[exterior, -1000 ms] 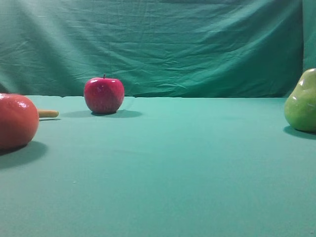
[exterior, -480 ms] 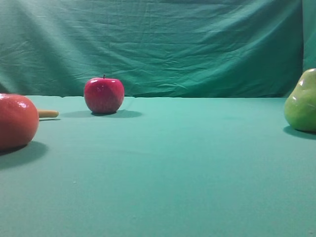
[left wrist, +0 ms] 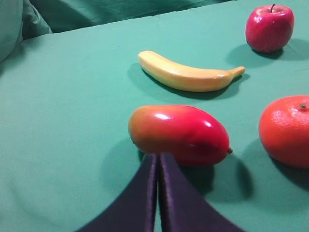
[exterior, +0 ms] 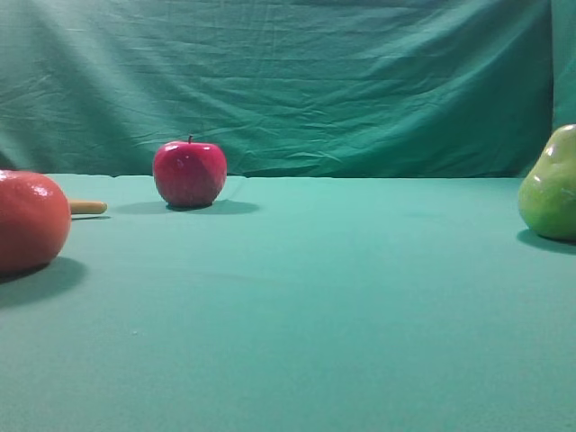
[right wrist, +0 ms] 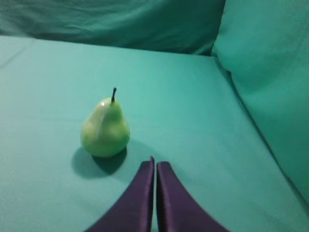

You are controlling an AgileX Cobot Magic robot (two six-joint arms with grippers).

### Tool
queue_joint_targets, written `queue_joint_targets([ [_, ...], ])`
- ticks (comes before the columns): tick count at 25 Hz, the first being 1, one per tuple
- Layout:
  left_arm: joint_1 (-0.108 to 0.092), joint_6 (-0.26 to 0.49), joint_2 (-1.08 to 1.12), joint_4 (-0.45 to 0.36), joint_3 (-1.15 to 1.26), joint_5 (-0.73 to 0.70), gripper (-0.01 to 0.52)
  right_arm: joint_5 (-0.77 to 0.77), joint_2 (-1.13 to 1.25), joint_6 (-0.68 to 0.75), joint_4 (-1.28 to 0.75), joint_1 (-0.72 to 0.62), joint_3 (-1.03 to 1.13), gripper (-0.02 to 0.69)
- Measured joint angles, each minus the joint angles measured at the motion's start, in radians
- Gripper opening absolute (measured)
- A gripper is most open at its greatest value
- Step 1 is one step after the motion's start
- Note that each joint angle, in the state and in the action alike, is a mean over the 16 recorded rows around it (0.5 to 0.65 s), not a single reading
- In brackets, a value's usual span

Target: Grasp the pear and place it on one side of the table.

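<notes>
While the right hand (right wrist: pixel 155 166) stayed pressed shut, the pear (right wrist: pixel 105 128) stood upright, up-left of it. It was nearer than the left hand (left wrist: pixel 158 162), also shut.

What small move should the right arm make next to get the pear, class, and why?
Probably open the right gripper first. Its jaws are pressed together, and the pear stands upright and untouched on the table, just ahead and to their left.

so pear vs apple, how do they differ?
The pear is glossy yellow-green, the apple deep red. The pear narrows toward its top; the apple is round. The pear stands at the table's right edge in the high view, the apple left of centre near the backdrop. Both stand upright, stems up, untouched.
</notes>
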Motion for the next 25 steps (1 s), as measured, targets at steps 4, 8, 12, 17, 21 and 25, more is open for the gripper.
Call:
queue_joint_targets([
  [4,0.000,0.000,0.000,0.000,0.000,0.000,0.000,-0.049,-0.026,0.000,-0.011,-0.026,0.092,0.000],
  [8,0.000,0.000,0.000,0.000,0.000,0.000,0.000,-0.094,-0.028,0.001,-0.011,-0.037,0.146,0.000],
  [12,0.000,0.000,0.000,0.000,0.000,0.000,0.000,-0.121,-0.028,0.001,-0.011,-0.039,0.176,0.000],
  [17,0.000,0.000,0.000,0.000,0.000,0.000,0.000,-0.137,-0.028,0.002,-0.010,-0.040,0.192,0.000],
  [21,0.000,0.000,0.000,0.000,0.000,0.000,0.000,-0.142,-0.028,0.002,-0.010,-0.040,0.193,0.000],
  [25,0.000,0.000,0.000,0.000,0.000,0.000,0.000,-0.142,-0.028,0.002,-0.010,-0.040,0.193,0.000],
])
